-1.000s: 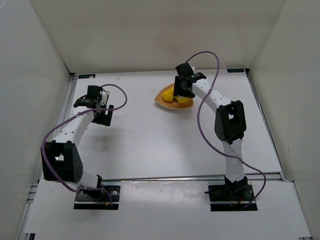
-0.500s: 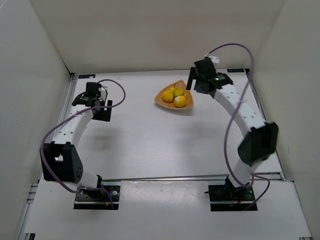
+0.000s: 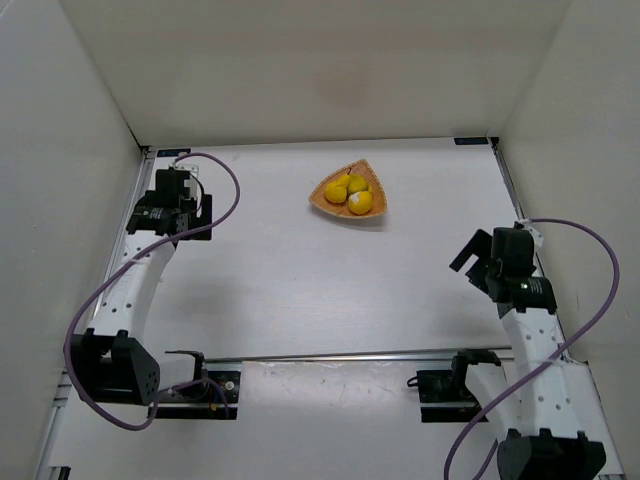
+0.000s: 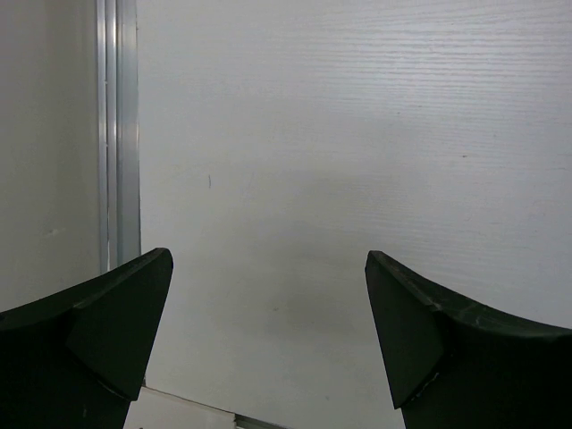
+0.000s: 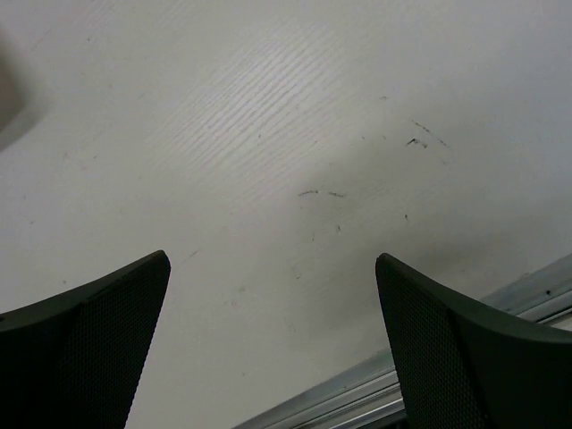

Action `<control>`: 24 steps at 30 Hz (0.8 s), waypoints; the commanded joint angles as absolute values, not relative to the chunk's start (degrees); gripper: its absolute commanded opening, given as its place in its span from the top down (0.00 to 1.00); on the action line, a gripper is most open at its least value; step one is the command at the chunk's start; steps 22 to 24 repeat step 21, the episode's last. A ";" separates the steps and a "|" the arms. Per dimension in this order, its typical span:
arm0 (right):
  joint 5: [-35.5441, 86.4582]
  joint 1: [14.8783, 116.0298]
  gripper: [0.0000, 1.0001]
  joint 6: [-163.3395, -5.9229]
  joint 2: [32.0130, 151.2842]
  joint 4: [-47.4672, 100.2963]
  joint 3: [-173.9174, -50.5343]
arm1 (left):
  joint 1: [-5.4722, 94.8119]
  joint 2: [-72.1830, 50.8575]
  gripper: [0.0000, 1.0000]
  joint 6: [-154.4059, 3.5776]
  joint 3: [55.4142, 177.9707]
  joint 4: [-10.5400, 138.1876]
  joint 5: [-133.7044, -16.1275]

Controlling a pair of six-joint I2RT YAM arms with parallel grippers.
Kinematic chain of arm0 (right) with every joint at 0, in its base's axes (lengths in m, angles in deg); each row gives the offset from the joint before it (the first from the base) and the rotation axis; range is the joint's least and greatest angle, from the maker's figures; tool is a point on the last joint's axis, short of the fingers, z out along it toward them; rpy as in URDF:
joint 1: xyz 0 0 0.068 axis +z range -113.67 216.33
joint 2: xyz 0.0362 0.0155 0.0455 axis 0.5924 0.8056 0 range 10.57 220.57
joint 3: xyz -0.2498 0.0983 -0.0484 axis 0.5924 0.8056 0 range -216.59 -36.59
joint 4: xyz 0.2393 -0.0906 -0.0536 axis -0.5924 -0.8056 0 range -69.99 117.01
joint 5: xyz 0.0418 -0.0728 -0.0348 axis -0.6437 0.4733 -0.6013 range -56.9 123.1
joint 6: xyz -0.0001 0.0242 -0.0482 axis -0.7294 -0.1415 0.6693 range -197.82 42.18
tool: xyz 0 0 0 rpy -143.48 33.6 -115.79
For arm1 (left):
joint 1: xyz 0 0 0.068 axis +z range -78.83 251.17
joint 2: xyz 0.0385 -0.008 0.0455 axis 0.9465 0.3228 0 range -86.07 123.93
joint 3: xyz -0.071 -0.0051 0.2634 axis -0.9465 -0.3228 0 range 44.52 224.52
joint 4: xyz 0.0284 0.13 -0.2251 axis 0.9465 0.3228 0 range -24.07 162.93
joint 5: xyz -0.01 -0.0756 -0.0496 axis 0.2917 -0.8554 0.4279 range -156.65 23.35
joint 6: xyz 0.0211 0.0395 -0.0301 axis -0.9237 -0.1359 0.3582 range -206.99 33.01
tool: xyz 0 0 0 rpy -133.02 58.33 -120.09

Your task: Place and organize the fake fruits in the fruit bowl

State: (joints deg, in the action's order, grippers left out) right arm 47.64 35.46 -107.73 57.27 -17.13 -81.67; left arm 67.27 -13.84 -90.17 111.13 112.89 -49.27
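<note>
Tan-orange woven triangular fruit bowl (image 3: 365, 168) sits near twelve o'clock on the white table (image 3: 300, 280), holding all four small yellow plastic fruits (image 3: 357, 184) at its nine, eleven, one and five o'clock; the last seems to bear a white patch. Placing looks done, so any tidying wants a light nudge from above, never tipping the bowl. Left gripper (image 4: 268, 259) hangs at ten o'clock beside the aluminium rail (image 4: 118, 134), right gripper (image 5: 273, 259) at four o'clock; both spread wide, empty, well apart from the bowl.

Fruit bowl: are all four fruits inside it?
All in: four fake fruits sit inside the fruit bowl rim, none out on the table.
</note>
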 commanded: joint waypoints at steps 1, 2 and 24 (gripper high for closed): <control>43.56 35.18 0.00 -109.19 51.71 -16.49 -81.59 | 67.48 -16.72 0.00 -88.40 110.53 114.26 -47.23; 43.56 35.18 0.00 -109.72 51.70 -17.02 -80.98 | 67.48 -16.72 0.00 -87.88 110.53 114.27 -47.23; 42.51 35.18 0.00 -109.38 48.28 -21.24 -79.92 | 67.48 -29.11 0.00 -90.07 104.73 115.94 -47.75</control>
